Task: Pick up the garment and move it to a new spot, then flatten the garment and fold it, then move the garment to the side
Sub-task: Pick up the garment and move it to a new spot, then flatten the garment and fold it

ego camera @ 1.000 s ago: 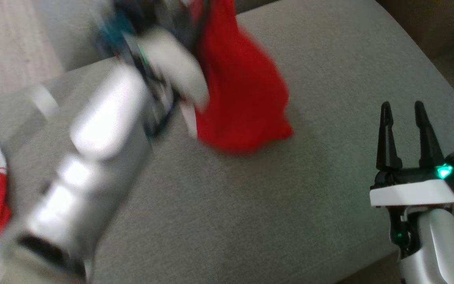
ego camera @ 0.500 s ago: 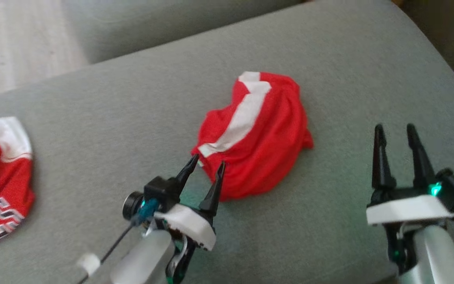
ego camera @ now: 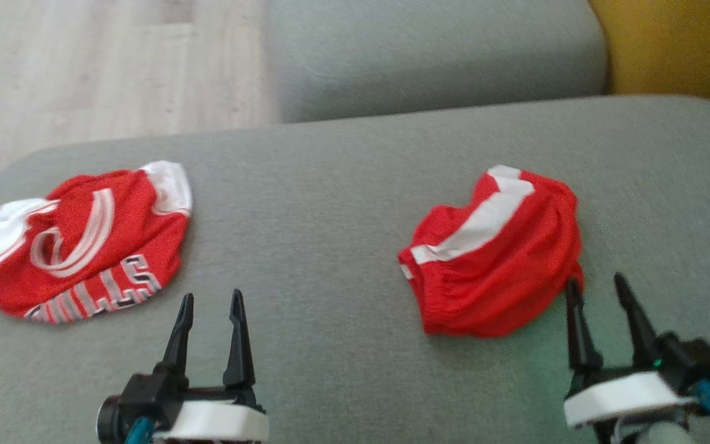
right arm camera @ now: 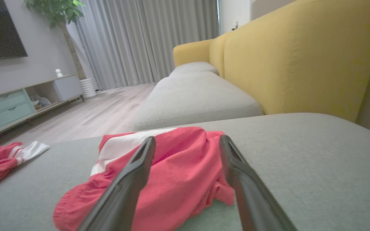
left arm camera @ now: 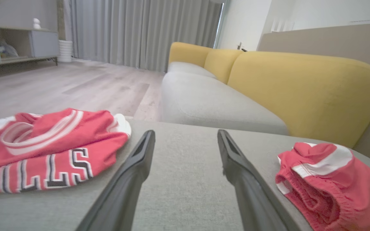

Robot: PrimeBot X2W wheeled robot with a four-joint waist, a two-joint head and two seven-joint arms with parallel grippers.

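Since the red shorts (ego camera: 497, 253) sit bunched on the grey sofa cushion (ego camera: 330, 203) just ahead of the right claw (ego camera: 595, 280), flatten next. It and the left claw (ego camera: 211, 295) are released, empty. I'd pinch 2 waistband corners, pull apart.

The shorts (ego camera: 497, 259) are laid on the cushion (ego camera: 330, 216) just ahead of the right gripper (ego camera: 595, 280), right of the left gripper (ego camera: 211, 295). The jersey (ego camera: 84, 240) is laid ahead and left of the left gripper, well apart from the shorts.
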